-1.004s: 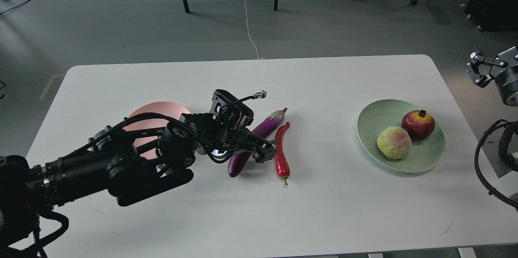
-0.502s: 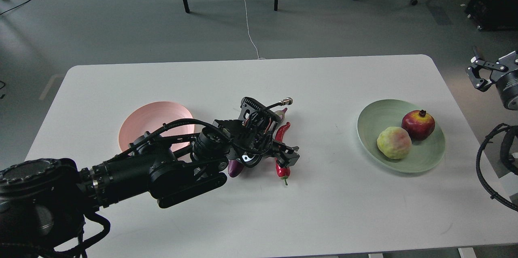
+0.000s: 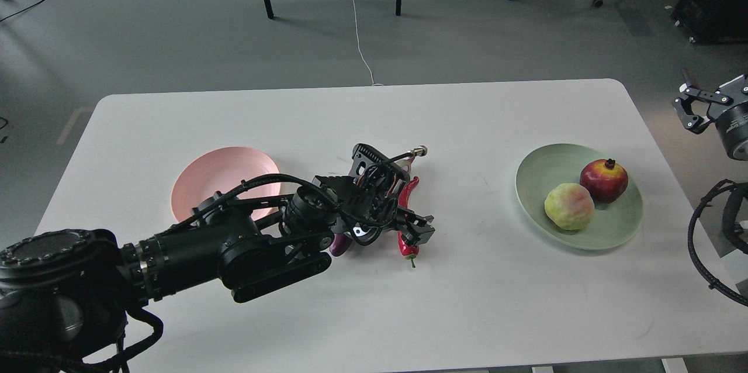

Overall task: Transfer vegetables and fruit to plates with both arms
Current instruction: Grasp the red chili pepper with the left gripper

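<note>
Reached further toward frame centre since the earlier views: left black clawed gripper now low over the slim shiny red chili pepper, hiding most of the long glossy purple eggplant beside it. Fingers straddling the pepper's lower half; gripped or not, cannot tell. Done so far, judging by the layout: round dark red pomegranate and bumpy yellow-green fruit side by side on the pale green ringed plate at right. Left to do: both vegetables, lying on the white table at centre. Pale pink plate at centre-left bare where visible. Right gripper parked at the right edge, off the table, fingers spread and holding nothing.
</note>
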`<state>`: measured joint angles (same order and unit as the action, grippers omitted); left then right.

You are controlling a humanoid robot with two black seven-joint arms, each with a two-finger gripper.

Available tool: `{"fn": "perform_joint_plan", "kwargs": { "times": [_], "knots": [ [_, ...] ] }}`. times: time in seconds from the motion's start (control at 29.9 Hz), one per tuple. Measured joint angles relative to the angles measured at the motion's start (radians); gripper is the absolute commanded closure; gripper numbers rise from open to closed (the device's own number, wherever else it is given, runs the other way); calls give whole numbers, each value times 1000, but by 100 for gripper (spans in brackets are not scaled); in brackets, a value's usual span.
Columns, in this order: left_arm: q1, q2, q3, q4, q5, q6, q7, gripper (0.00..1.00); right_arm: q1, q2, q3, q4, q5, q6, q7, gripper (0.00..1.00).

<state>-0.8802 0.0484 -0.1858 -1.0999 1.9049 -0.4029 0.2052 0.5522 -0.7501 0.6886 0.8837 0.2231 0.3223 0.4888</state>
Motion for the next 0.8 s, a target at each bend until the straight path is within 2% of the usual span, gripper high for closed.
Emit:
{"fn": "perform_joint_plan", "kwargs": {
  "times": [0.07, 0.4, 0.5, 0.6, 0.8],
  "knots": [
    [-3, 0, 7, -3, 0, -3, -2, 22, 0, 0, 0, 0, 0, 0, 0, 2],
    [10, 3, 18, 9, -11, -44, -6, 23, 0, 0, 1, 0, 0, 0, 0, 2],
    [12, 5, 18, 9, -12, -45, -6, 35, 0, 0, 1, 0, 0, 1, 0, 2],
    [12, 6, 18, 9, -13, -45, -5, 53, 0, 0, 1, 0, -1, 1, 0, 2],
    [13, 3, 17, 9, -14, -45, -5, 66, 0, 0, 1, -1, -2, 1, 0, 2]
  ]
}}
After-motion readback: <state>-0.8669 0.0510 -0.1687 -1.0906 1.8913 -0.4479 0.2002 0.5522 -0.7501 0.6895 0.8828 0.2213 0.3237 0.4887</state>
